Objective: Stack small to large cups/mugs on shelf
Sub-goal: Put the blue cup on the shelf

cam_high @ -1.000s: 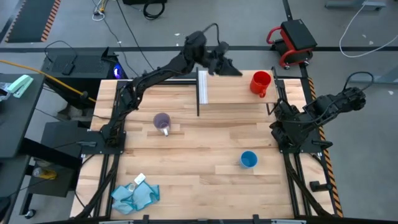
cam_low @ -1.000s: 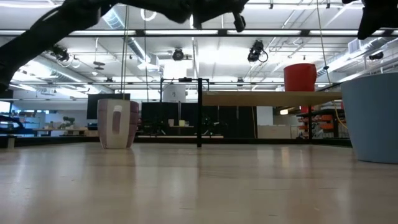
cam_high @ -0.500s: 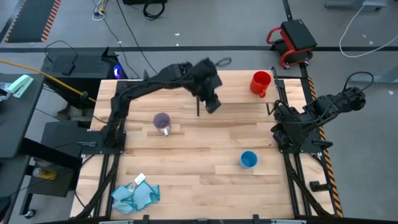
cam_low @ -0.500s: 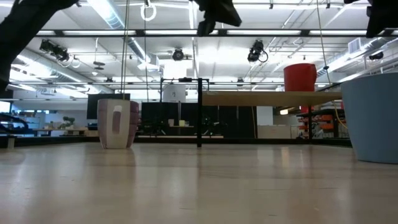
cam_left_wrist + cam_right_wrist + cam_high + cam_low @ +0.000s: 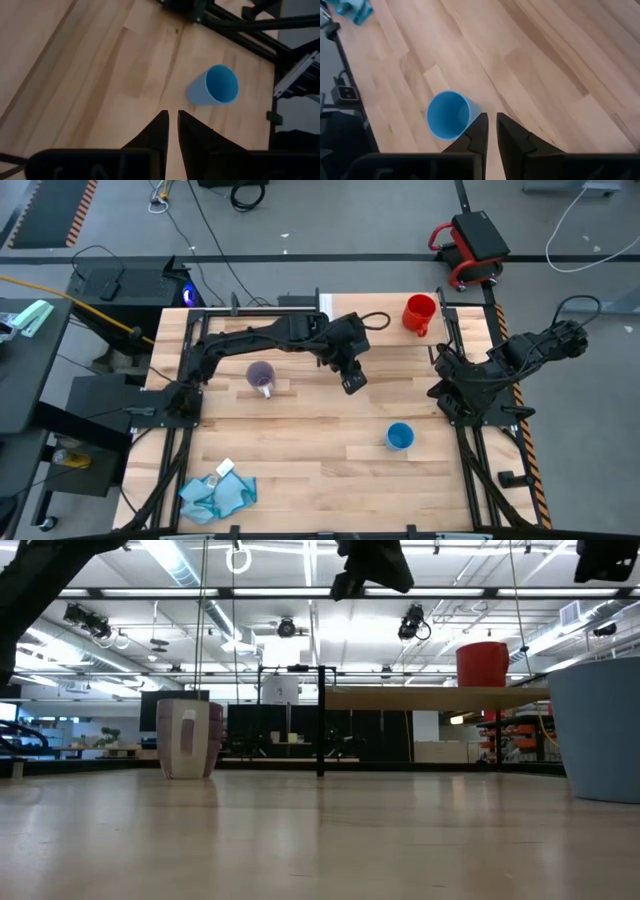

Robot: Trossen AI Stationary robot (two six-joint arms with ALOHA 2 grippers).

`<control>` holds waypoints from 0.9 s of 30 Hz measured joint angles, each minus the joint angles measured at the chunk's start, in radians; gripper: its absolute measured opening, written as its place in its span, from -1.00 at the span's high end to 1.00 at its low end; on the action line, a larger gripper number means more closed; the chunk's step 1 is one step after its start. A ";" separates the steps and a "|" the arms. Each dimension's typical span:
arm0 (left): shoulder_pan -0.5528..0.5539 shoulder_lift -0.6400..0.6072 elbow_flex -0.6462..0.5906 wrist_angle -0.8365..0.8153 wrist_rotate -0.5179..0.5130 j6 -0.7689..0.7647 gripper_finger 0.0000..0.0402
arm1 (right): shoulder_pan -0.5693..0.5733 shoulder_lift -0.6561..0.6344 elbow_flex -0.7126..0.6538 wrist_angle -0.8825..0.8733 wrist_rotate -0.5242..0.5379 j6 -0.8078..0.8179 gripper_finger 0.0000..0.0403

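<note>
We see the left gripper (image 5: 352,380) raised over the middle of the table (image 5: 300,460), its two fingers (image 5: 159,131) nearly together with a thin gap and nothing between them. The right gripper (image 5: 490,131) waits at the table's right edge, fingers likewise nearly together and empty. Just beyond our left gripper's reach stands the light-blue cup (image 5: 399,437), upright on the tabletop. The purple-grey mug (image 5: 261,376) sits near the left arm's base side. The red mug (image 5: 419,313) stands on the shelf (image 5: 385,340) at its right end
</note>
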 joint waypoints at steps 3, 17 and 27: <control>-0.001 0.010 0.002 0.047 -0.004 0.001 0.76 | 0.000 0.004 0.000 0.013 0.001 -0.007 0.77; 0.001 0.014 0.000 0.084 -0.004 0.132 0.76 | -0.001 0.007 0.000 0.017 0.005 0.144 0.77; 0.001 0.014 0.000 0.078 -0.004 0.274 0.75 | -0.001 0.007 0.000 0.017 0.004 0.417 0.77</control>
